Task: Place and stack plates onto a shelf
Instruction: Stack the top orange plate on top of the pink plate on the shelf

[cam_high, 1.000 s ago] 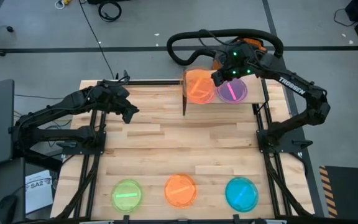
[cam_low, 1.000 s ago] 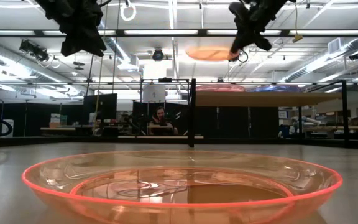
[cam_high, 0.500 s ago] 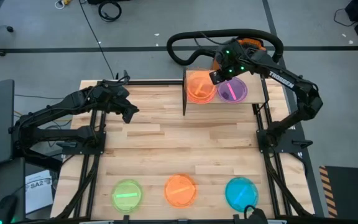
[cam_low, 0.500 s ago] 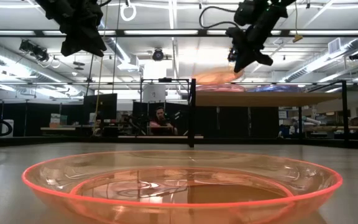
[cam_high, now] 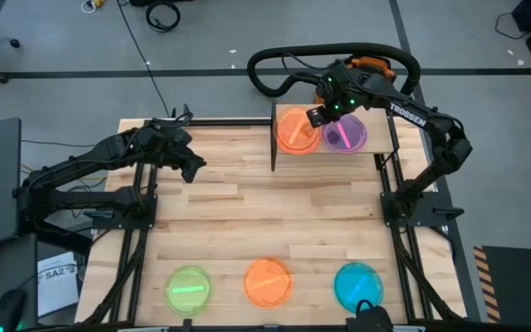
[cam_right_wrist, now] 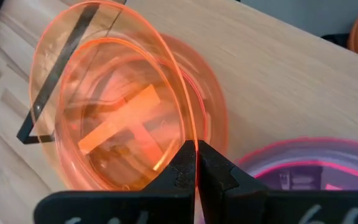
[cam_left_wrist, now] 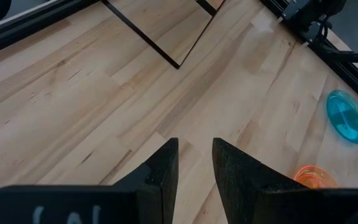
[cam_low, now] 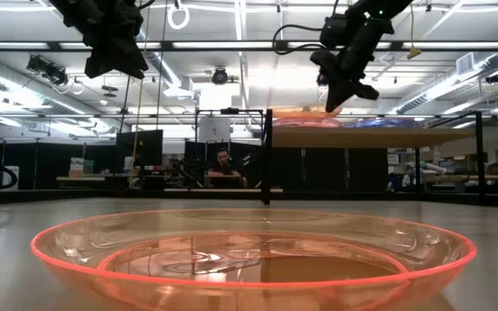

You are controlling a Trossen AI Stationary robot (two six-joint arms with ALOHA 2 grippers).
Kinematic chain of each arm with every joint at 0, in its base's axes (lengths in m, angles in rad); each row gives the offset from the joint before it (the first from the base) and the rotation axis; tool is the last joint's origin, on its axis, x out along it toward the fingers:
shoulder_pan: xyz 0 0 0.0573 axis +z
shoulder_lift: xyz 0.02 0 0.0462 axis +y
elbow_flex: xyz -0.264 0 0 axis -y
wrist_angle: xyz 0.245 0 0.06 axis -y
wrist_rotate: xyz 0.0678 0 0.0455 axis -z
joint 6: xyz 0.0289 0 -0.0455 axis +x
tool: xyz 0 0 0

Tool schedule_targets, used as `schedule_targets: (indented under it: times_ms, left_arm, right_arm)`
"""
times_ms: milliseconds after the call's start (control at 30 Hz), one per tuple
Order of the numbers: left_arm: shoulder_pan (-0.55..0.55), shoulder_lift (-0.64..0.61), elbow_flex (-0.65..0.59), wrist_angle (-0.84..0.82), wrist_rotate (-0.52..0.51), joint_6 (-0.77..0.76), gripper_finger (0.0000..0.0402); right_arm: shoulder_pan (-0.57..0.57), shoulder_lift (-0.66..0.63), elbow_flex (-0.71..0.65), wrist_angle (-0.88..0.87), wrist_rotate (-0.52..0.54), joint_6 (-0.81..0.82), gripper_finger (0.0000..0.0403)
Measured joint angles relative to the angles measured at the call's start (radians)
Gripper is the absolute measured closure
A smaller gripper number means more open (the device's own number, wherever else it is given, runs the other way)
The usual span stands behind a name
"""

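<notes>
Left gripper hangs over the surface at the frame's left, fingers slightly parted, empty. Upper centre, the right gripper pinches an orange plate's rim over the shelf, beside the purple plate.

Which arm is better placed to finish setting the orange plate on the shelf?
Right. Its gripper is shut on the orange plate, over the shelf. The left gripper hangs empty, far from the shelf.
</notes>
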Motion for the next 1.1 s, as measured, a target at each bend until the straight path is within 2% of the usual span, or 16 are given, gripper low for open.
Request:
schedule_targets:
  times_ms: [700, 1100]
  left_arm:
    - [0.000, 0.000, 0.000, 0.000, 0.000, 0.000, 0.0296]
    - [0.000, 0.000, 0.000, 0.000, 0.000, 0.000, 0.0296]
  right_arm:
    - [-0.007, -0.001, 0.000, -0.029, 0.072, 0.002, 0.0393]
    - [-0.006, -0.001, 0.000, -0.029, 0.032, 0.003, 0.0380]
